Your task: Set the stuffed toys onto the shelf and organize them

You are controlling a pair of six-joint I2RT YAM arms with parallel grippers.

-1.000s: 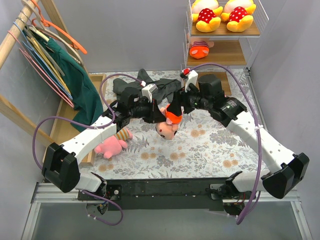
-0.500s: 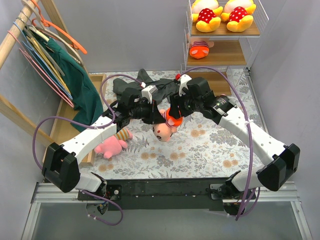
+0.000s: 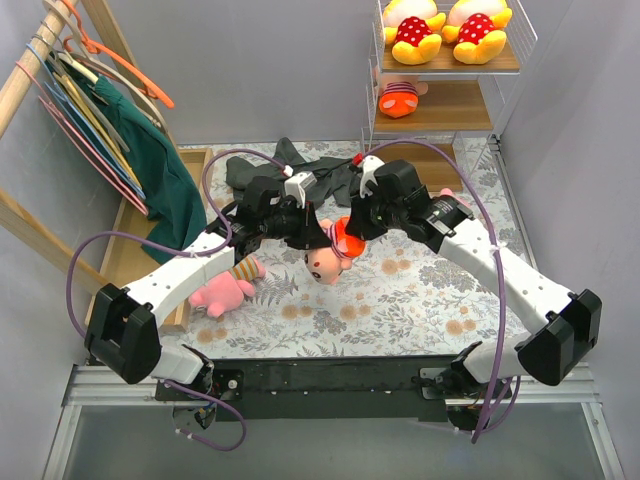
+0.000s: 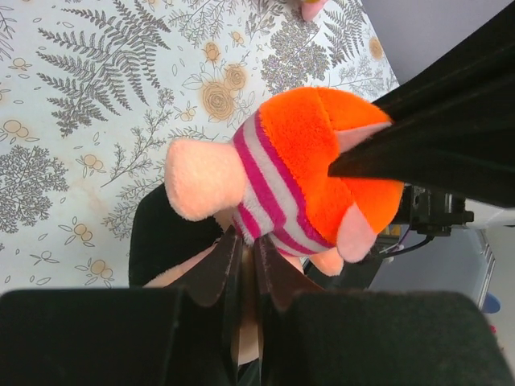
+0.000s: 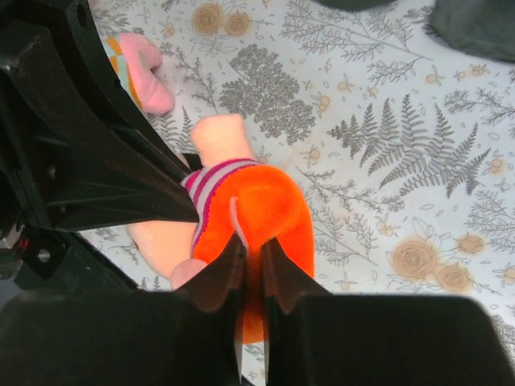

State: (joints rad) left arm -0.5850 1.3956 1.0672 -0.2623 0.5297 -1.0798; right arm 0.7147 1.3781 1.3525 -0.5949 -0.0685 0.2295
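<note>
A stuffed toy (image 3: 328,258) with a peach face, striped shirt and orange trousers hangs head down above the mat, between both arms. My left gripper (image 3: 318,234) (image 4: 248,238) is shut on the toy (image 4: 298,161) at its striped shirt. My right gripper (image 3: 352,230) (image 5: 251,243) is shut on the toy's (image 5: 269,205) orange trousers. A pink stuffed toy (image 3: 222,292) lies on the mat at the left. On the shelf (image 3: 455,120), two yellow toys (image 3: 415,30) (image 3: 478,28) sit on the top board and a striped toy in orange (image 3: 400,98) lies on the middle one.
A dark grey garment (image 3: 250,168) lies at the back of the floral mat (image 3: 420,290). A slanted wooden clothes rail with hangers and clothes (image 3: 95,110) fills the left side. A bit of pink plush (image 3: 446,195) shows behind the right arm.
My right gripper has shut on the hanging toy's orange trousers, and its arm has come in a little to the left. The left gripper has kept its hold.
</note>
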